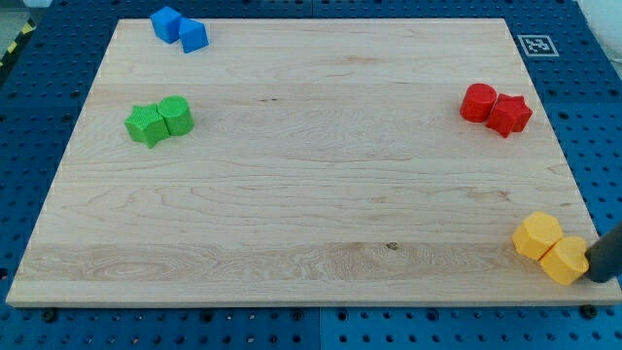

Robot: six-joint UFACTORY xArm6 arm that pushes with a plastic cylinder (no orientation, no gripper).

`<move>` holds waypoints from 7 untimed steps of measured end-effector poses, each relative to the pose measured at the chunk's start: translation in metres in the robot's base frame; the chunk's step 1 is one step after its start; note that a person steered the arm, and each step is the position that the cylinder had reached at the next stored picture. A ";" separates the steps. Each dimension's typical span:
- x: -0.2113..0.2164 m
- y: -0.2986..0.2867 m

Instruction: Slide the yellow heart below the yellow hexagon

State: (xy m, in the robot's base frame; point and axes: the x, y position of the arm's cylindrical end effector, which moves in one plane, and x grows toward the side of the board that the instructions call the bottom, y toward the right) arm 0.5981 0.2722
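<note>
Two yellow blocks sit touching near the board's bottom right corner. One yellow block (537, 235) is up and to the left. The other yellow block (565, 261) is down and to the right, at the board's edge. The upper left one is the hexagon and the lower right one the heart. My tip (594, 273) comes in from the view's right edge. It is right beside the lower right yellow block, on its right side, touching or nearly touching it.
Two blue blocks (166, 22) (193, 36) lie at the top left. A green star (147, 126) and a green cylinder (177, 115) lie at the left. A red cylinder (478, 102) and a red star (509, 115) lie at the right. The wooden board (311, 194) rests on a blue pegboard.
</note>
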 end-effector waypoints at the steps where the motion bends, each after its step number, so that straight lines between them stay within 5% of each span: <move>1: -0.011 -0.005; 7: 0.015 -0.033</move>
